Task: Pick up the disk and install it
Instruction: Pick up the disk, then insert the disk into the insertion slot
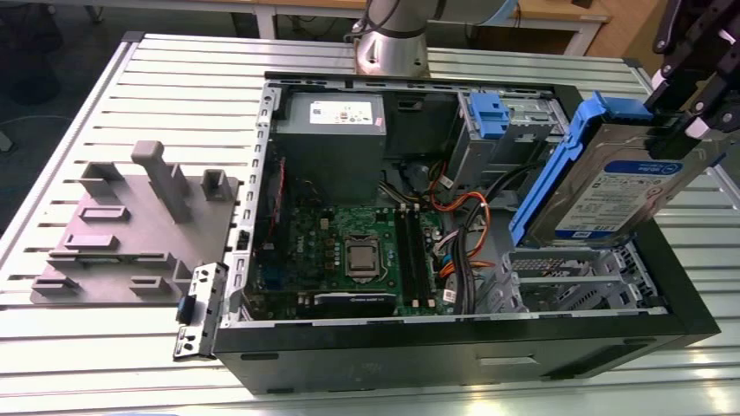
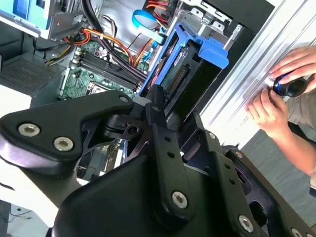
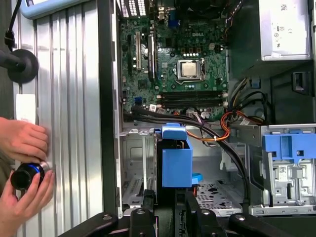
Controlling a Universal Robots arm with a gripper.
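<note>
- Gripper [image 3: 168, 197], nearest the lens: state?
- Clamped on the disk [image 1: 613, 186], near its upper end.
- Case [image 1: 463, 334]?
- Lying open. Empty bay [image 1: 578, 277] at the exterior view's right corner.
- Disk against bay?
- Held over it, long axis steeply tilted, blue handle uppermost. It hangs from the gripper toward the bay; contact cannot be determined.
</note>
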